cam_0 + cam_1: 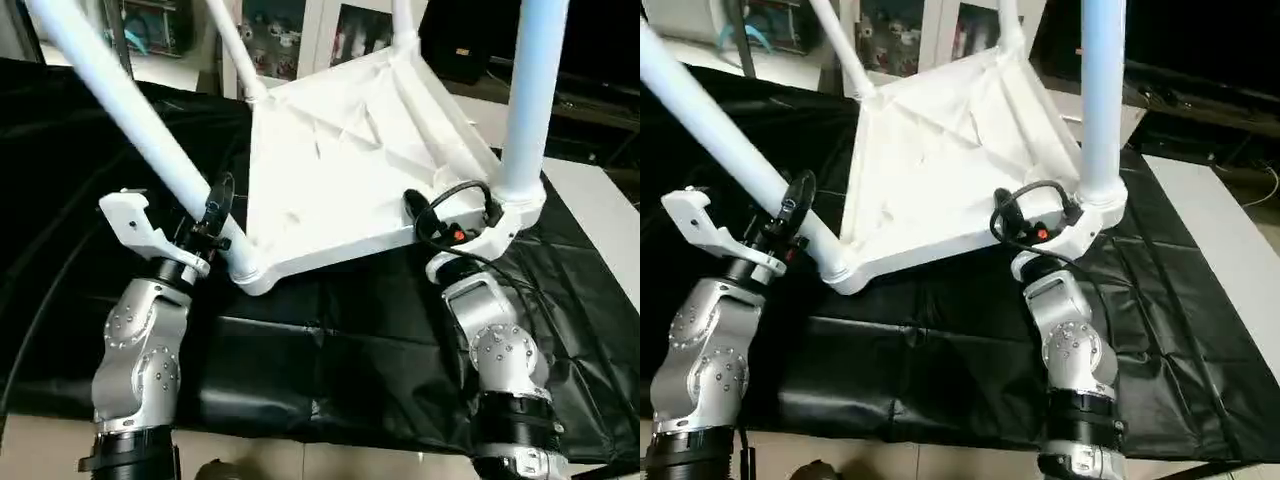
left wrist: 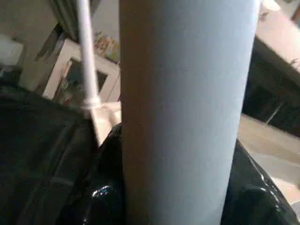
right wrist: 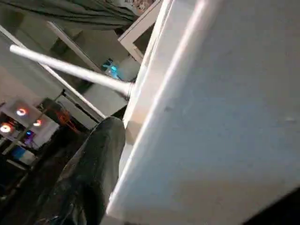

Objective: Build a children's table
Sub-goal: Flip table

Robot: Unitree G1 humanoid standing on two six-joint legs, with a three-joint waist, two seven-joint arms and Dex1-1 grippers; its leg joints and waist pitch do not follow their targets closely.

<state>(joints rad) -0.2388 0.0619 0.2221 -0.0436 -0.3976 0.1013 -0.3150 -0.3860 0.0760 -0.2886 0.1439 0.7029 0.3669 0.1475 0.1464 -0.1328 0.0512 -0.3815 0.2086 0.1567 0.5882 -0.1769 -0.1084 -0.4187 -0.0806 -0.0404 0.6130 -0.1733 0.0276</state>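
Gripping the near-left leg (image 1: 140, 130), the left gripper (image 1: 212, 222) had its jaws clamped on it; the right gripper's (image 1: 470, 228) jaws couldn't be told. The tabletop (image 1: 350, 170) sat upside-down and tilted on the bench (image 1: 330, 340), four legs apparently fitted; next, likely flipping upright.

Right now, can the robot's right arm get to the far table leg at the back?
Probably not. The right gripper sits at the near corner by the near right leg, and the whole tilted table top lies between it and the far leg.

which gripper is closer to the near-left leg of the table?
Left. The left gripper is wrapped around the near-left leg just above its socket; the right gripper is across the tabletop, at the near-right corner.
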